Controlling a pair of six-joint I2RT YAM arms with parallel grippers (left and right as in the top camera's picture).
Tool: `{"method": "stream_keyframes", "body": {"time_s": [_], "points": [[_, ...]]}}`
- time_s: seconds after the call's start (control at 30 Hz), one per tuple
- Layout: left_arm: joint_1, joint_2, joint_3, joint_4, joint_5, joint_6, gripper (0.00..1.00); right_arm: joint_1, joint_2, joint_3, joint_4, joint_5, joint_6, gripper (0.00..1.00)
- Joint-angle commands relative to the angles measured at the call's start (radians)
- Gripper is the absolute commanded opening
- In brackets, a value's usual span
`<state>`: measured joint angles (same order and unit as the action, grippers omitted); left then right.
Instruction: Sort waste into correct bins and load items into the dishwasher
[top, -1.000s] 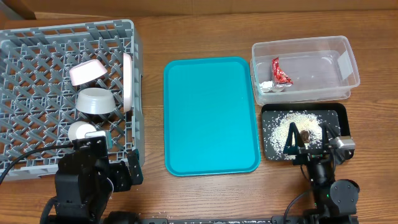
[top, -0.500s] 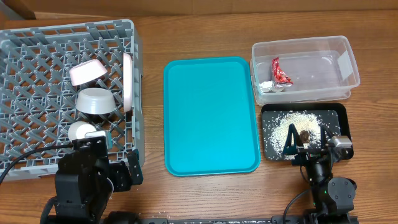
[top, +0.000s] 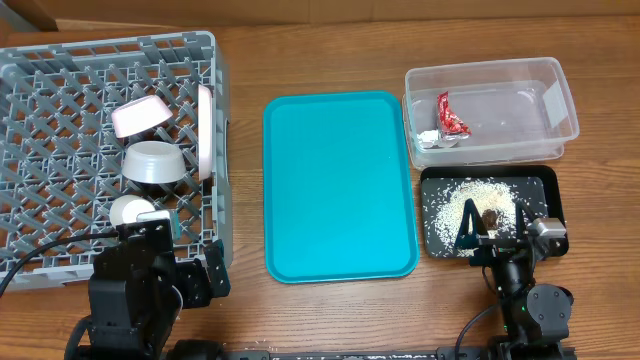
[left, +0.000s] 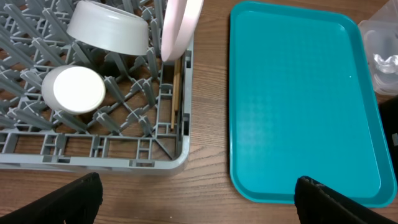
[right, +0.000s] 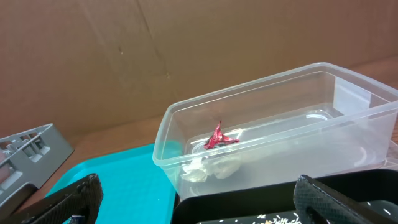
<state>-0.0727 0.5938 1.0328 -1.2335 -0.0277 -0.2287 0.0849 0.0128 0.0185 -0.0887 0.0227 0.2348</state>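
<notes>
While left claw (left: 198, 186), right claw (right: 196, 186) gape empty, two plates (top: 140, 116) (top: 205, 128), one bowl (top: 152, 163), one cup (top: 130, 211) in rack (top: 60, 70).

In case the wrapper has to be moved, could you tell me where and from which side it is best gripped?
Grip the wrapper by its red peak, which sticks up from the crumpled heap. Come straight down through the open top of the tub: its walls probably block any sideways approach, and the wrapper lies close to one end wall.
</notes>
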Motion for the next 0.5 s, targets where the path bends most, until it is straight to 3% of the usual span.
{"method": "stream_keyframes", "body": {"time_s": [0.0,0.33,0.47], "points": [[-0.006,-0.005,0.002,0.003,-0.005,0.019,1.0,-0.006,-0.01,-0.011,0.008,-0.001,-0.002,1.0],[-0.006,-0.023,-0.002,-0.011,-0.002,0.02,1.0,-0.006,-0.01,-0.011,0.008,-0.001,-0.002,1.0],[-0.006,-0.122,-0.126,0.142,-0.008,0.078,1.0,-0.006,-0.01,-0.011,0.008,-0.001,-0.002,1.0]]}}
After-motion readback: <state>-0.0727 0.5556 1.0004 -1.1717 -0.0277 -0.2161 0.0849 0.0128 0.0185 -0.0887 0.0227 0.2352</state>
